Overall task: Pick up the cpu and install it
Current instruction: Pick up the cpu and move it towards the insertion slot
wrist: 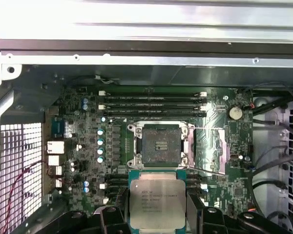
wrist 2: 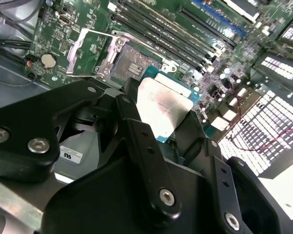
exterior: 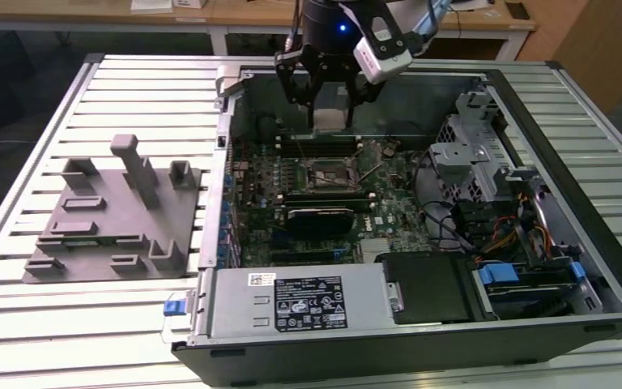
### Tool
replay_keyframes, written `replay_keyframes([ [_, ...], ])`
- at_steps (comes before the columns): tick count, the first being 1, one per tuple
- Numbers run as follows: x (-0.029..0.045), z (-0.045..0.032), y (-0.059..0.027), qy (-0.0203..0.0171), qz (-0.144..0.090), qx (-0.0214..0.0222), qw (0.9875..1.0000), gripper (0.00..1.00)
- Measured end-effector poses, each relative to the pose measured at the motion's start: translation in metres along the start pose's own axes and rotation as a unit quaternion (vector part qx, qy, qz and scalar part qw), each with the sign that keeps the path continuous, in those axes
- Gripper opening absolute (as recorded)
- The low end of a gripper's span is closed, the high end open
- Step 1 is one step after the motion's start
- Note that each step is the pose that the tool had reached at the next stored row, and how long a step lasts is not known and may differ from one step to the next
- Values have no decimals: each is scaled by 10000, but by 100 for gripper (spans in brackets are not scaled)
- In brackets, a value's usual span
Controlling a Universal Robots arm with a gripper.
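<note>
1. The gripper is closed on the cpu, gripping the chip by two opposite edges. In both wrist views the silvery lid shows between the dark fingers, with a green rim around it.
2. The cpu hangs in the air inside the open computer case, above the motherboard. It touches nothing but the fingers.
3. In the exterior view the chip sits above the far part of the board, short of the CPU socket rather than straight over it. In the first wrist view the cpu appears just beside the socket.
4. The socket is empty. Its load plate is swung open to one side and the dark contact field is bare, with the memory slots beyond it.
5. The grey fixture plate with upright posts lies on the slatted table, close beside the case.
6. My judgement: the pick-up is done and the carry to the socket is in hand, with the install not yet made.
7. Seating it seems to call for the chip centred over the socket, held level and square to the frame, with its notches and corner mark matched. It would also need a gentle, straight descent, since a tilted or offset drop could bend the contacts.
</note>
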State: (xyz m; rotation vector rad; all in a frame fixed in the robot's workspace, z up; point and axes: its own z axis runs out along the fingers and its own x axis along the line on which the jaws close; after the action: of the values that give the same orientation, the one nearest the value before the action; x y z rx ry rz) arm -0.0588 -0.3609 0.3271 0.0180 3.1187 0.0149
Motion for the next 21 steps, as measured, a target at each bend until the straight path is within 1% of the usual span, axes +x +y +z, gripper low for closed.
replay_keyframes([
  [4,-13,72,24,23,1,6,10000,54],
  [16,-84,294,94,97,1,23,10000,54],
  [21,-100,383,109,123,1,28,9999,54],
])
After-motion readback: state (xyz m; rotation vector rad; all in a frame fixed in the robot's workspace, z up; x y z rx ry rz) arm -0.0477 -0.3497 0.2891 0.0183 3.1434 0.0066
